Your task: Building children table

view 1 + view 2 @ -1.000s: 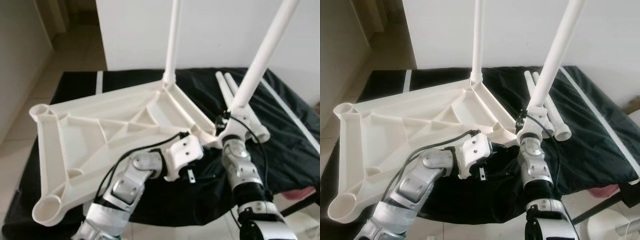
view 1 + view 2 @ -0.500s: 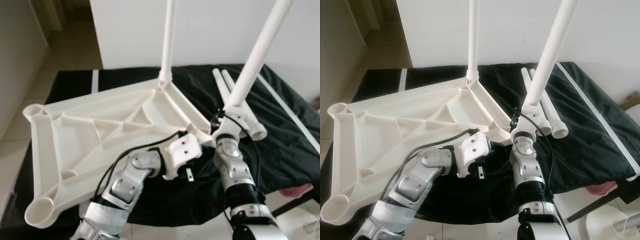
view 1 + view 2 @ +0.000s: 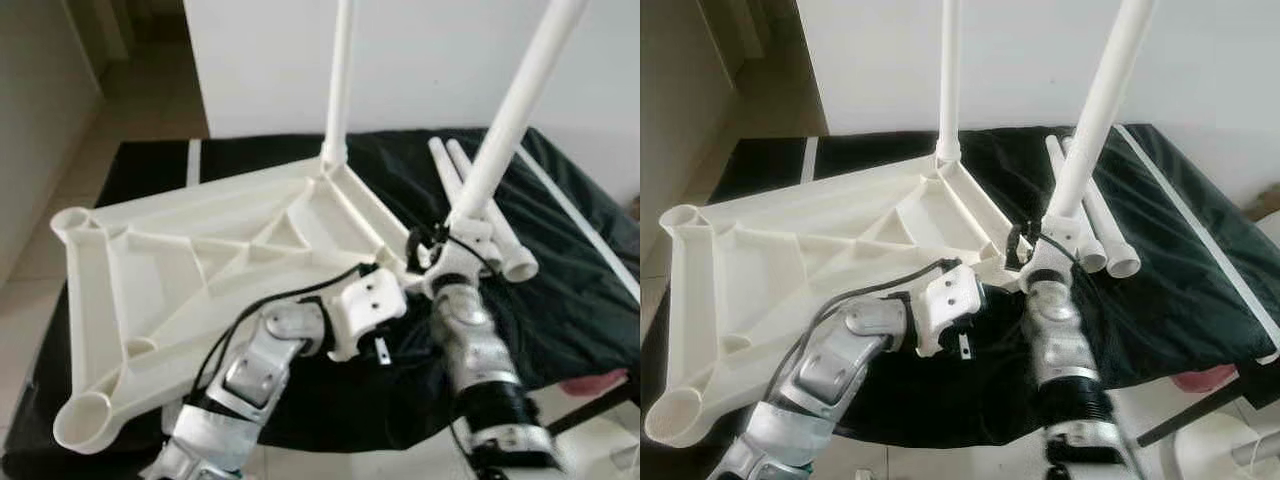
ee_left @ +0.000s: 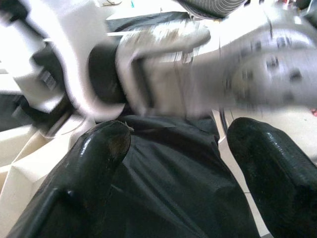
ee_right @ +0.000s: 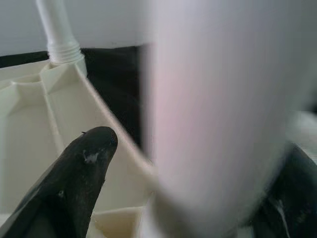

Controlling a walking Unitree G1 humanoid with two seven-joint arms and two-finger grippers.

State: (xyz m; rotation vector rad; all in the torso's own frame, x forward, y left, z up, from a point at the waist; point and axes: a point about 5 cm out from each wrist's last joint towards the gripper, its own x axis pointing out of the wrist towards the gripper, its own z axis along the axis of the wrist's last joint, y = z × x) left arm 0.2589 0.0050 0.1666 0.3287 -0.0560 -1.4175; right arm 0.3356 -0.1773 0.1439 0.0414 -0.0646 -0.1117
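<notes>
A white plastic table top (image 3: pixel 180 260) lies upside down on a black cloth (image 3: pixel 570 300). One white leg (image 3: pixel 338 90) stands upright in its far corner socket. My right gripper (image 3: pixel 452 248) is open around a second white leg (image 3: pixel 510 110), which leans to the right with its lower end at the table top's near right corner. In the right wrist view this leg (image 5: pixel 213 124) sits between the black fingers (image 5: pixel 79 173). My left gripper (image 4: pixel 178 134) is open over the black cloth at the table top's front edge; its wrist (image 3: pixel 365 310) is beside the right arm.
Two spare white legs (image 3: pixel 1110 250) lie side by side on the cloth to the right of the leaning leg. A white wall (image 3: pixel 440 50) rises behind. Tiled floor (image 3: pixel 30 260) runs along the left. A pink thing (image 3: pixel 600 382) peeks out under the cloth's right edge.
My right gripper has opened around the leg, whose lower end has stayed at the table top's corner, and the forearm is blurred. The left arm has stayed put.
</notes>
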